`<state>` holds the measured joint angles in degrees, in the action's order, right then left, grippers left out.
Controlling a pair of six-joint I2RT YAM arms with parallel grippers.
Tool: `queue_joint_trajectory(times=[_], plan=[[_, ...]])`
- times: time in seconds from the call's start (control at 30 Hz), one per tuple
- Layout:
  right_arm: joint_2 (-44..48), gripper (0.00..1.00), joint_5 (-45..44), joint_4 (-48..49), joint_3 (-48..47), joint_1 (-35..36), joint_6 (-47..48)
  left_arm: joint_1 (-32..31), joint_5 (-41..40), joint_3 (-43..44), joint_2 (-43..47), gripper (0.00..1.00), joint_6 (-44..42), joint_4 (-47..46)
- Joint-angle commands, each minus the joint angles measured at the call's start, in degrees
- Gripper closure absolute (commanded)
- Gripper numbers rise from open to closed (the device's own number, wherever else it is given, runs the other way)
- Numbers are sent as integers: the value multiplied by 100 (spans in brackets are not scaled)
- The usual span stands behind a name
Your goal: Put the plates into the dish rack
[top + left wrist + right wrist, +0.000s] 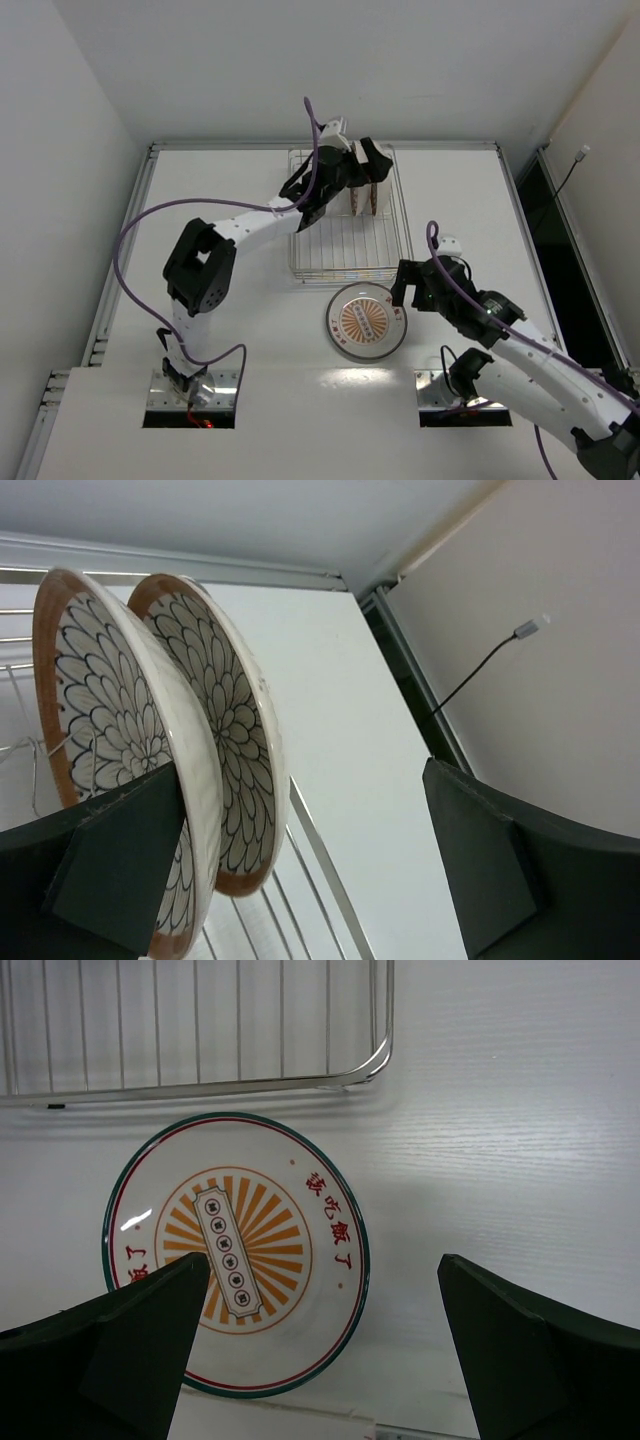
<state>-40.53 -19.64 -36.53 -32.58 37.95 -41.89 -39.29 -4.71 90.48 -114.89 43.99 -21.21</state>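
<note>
Left pincer (300, 780) released, one finger hard beside the nearer of two small plates (110, 710) standing upright in the rack (200, 1088) toward the counter's (520, 1110) far edge; a skewed withdrawal could topple it. Right pincer (322, 1265) released over the large plate (235, 1250), which lies flat by the rack's near side; its rim may slip when pinched.

White table (460, 200), plain white walls (300, 60) all round — a dark gap (565, 260) along its right edge.

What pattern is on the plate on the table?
Plate: orange sunburst centre, green rim; right wrist view.
</note>
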Motion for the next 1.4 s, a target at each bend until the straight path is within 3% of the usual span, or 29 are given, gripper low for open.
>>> queue_joint_trajectory(times=[0.0,0.23,0.5,0.7,0.87,0.97,1.07,1.2,1.3,1.37], plan=[[-156,2,-233,-73,40,-25,-583,-237,383,313,1056,1,-469,-710],[-280,2,223,304,541,-25,-1365,-290,436,313,1434,1,-961,-209],[-455,2,549,464,735,-25,-1542,-105,734,112,1118,1,-734,56],[-271,2,531,270,937,-25,-1778,-105,804,-390,1881,1,-979,-208],[-341,5,1154,918,1524,-78,-2375,-105,753,-522,2873,1,-1759,275],[-551,8,1673,1595,2035,-78,-2822,-105,279,-777,3323,1,-2382,679],[-552,10,1640,1720,2124,-78,-2965,-53,-380,-1066,3868,1,-2989,1066],[-482,15,1638,1948,2255,-139,-3027,-53,-1923,-1637,4369,1,-3291,1268],[-535,25,1691,2115,2256,-139,-3027,-53,-2068,-1700,4554,1,-3484,1444],[-605,39,1691,2299,2256,-139,-3027,105,-2008,-1508,4555,1,-3485,1994]])
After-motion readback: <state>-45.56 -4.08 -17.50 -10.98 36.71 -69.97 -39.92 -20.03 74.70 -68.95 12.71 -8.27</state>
